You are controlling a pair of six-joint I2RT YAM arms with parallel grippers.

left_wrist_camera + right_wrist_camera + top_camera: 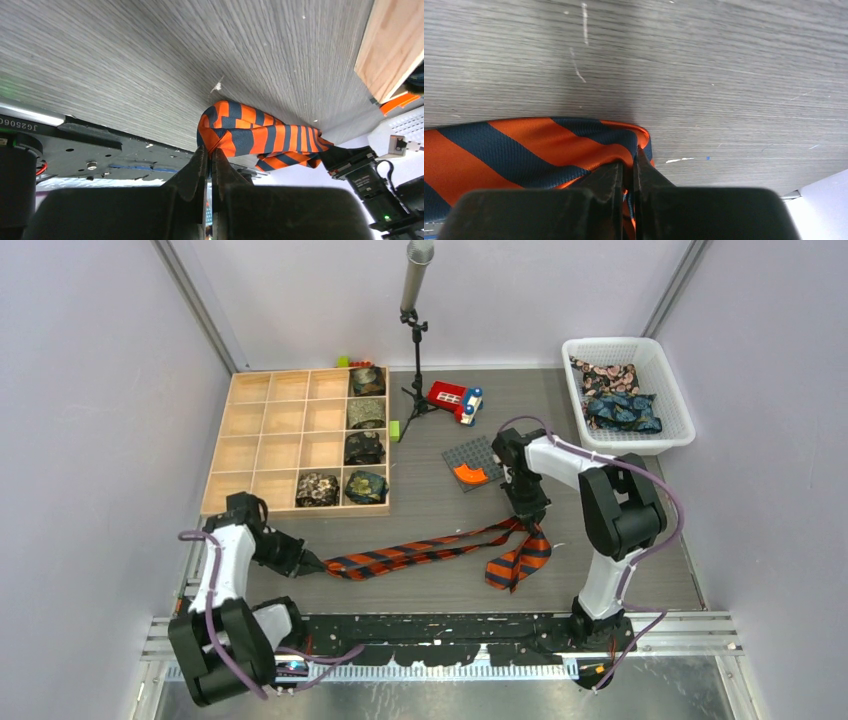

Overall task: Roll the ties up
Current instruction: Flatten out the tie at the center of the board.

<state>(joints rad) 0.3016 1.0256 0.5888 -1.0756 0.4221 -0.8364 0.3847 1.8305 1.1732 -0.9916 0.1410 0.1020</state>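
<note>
The striped tie lies stretched across the near part of the table, its long axis running left to right and slanting slightly away from the arm bases toward the right. One end points left at the left gripper. The other reaches the right gripper, where the broad part folds back toward the near edge in a loose heap.

In the left wrist view the left gripper has its fingers pressed together, with a bunched fold of the striped tie pinched at their tips, just above the wood-grain surface. The right wrist view shows the right gripper likewise clamped, its fingers nipping the rounded edge of the striped tie.

Behind the left arm stands a wooden tray of square compartments. Five rolled ties sit in it, four down its right column and one beside the nearest of them. At the far right a white basket holds two unrolled ties, dark and patterned. A red toy car, a grey plate and a black stand sit mid-table, well apart from the striped tie.
</note>
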